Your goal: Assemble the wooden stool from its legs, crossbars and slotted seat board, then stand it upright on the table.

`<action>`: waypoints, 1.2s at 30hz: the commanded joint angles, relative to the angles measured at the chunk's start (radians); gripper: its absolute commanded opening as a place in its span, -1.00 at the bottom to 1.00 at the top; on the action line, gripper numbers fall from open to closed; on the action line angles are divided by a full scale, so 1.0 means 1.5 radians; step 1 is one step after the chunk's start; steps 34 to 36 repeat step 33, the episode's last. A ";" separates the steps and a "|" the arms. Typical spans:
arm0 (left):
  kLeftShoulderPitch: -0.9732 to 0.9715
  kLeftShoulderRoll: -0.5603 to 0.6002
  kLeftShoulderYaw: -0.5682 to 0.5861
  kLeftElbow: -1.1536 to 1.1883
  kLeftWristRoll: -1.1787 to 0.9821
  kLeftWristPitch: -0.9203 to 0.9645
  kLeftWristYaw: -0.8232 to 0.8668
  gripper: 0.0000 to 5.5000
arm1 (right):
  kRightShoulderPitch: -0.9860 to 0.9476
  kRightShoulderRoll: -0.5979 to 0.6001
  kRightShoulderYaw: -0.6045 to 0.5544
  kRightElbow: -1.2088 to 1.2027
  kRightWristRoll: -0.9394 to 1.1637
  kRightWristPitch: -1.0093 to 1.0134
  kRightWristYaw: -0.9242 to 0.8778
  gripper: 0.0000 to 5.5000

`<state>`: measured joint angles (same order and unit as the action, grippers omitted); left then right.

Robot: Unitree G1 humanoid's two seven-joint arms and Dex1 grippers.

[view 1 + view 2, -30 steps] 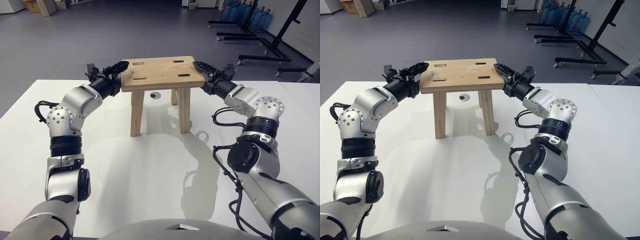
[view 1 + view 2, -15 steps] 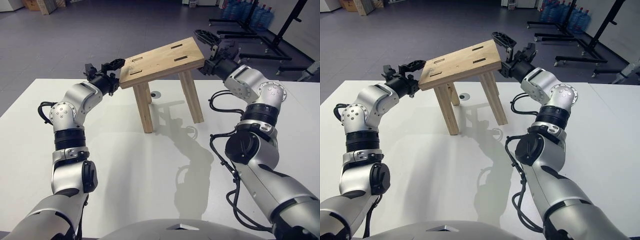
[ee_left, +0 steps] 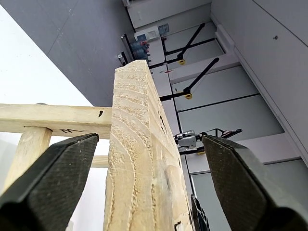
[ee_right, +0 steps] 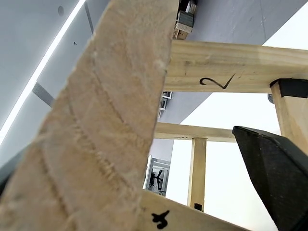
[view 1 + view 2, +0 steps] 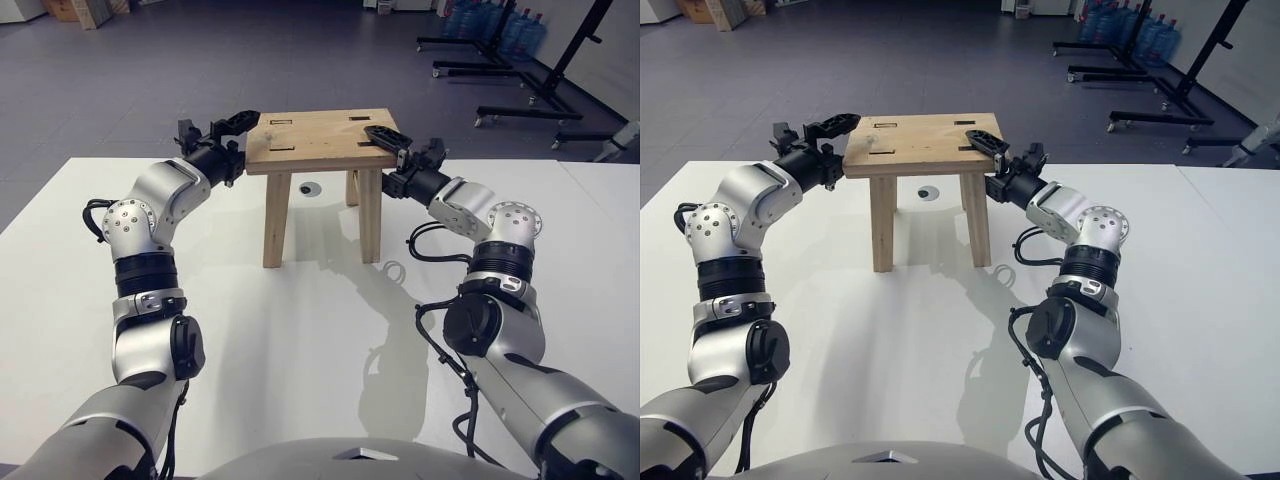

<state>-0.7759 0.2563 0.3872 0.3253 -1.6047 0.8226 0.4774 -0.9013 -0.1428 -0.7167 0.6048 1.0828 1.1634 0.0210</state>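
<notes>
The wooden stool [image 5: 320,160] was found assembled and upright at 12 o'clock on the table [image 5: 300,340], with all of its visible legs [image 5: 275,220] set on the surface. The seat board [image 5: 318,140] was straddled at its 9 o'clock edge by the left gripper [image 5: 243,142], whose fingers [image 3: 48,183] were spread, with a gap seen on both sides of the board. At the 3 o'clock edge the right gripper [image 5: 380,155] was likewise parted wider than the board. Its lower finger [image 4: 274,168] was held apart from the underside, and contact of the upper finger with the top could not be told.

The chief risk was judged to be a snag on withdrawal. If either arm were lifted or swung before being drawn straight outward, the seat edge could be caught by a finger and the stool tipped or dragged. A pull by one side alone might rock it onto two legs. The crossbar joints might also be loosened by such a jolt.

A plain white tabletop was seen, with a small ring-shaped shadow at 4 o'clock of the stool and a dark round spot [image 5: 310,188] behind the legs. Beyond it a grey floor was shown, with black wheeled stands [image 5: 520,75] at 2 o'clock, water bottles [image 5: 490,20] at 1 o'clock and wooden crates [image 5: 85,12] at 11 o'clock.
</notes>
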 commanded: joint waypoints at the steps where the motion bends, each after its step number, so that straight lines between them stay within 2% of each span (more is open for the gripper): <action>1: 0.008 0.018 0.009 0.030 0.027 0.030 -0.002 0.44 | -0.005 -0.007 -0.012 -0.019 0.032 0.022 -0.021 0.95; 11: 0.004 0.062 0.073 0.062 0.032 0.065 -0.002 0.44 | 0.005 -0.062 -0.039 -0.019 0.071 0.022 -0.045 0.95; 15: -0.003 0.154 0.140 0.103 0.054 0.047 -0.036 0.44 | 0.003 -0.147 -0.073 0.004 0.076 0.015 -0.035 0.95; 17: 0.013 0.225 0.178 0.125 0.084 0.034 -0.075 0.44 | 0.010 -0.211 -0.090 0.019 0.068 0.000 -0.019 0.95; 18: 0.041 0.288 0.185 0.131 0.145 0.002 -0.112 0.44 | 0.028 -0.262 -0.081 0.017 0.033 -0.032 0.007 0.95; 20: 0.156 0.447 0.088 0.078 0.400 -0.121 -0.212 0.44 | 0.110 -0.367 0.058 -0.027 -0.175 -0.230 0.090 0.95; 22: 0.194 0.505 -0.016 0.048 0.587 -0.225 -0.250 0.44 | 0.150 -0.369 0.178 -0.094 -0.348 -0.423 0.090 0.95; 24: 0.175 0.496 -0.069 0.043 0.688 -0.282 -0.226 0.44 | 0.151 -0.338 0.248 -0.138 -0.453 -0.537 0.046 0.95; 26: 0.153 0.475 -0.104 0.048 0.770 -0.317 -0.190 0.44 | 0.131 -0.308 0.276 -0.133 -0.513 -0.608 0.007 0.95; 30: 0.133 0.410 -0.112 0.063 0.854 -0.339 -0.161 0.44 | 0.101 -0.258 0.304 -0.071 -0.592 -0.698 -0.052 0.95; 33: 0.166 0.371 -0.082 0.032 0.877 -0.327 -0.146 0.44 | 0.091 -0.236 0.306 -0.021 -0.612 -0.728 -0.065 0.95; 36: 0.166 0.371 -0.082 0.032 0.877 -0.327 -0.146 0.44 | 0.091 -0.236 0.306 -0.021 -0.612 -0.728 -0.065 0.95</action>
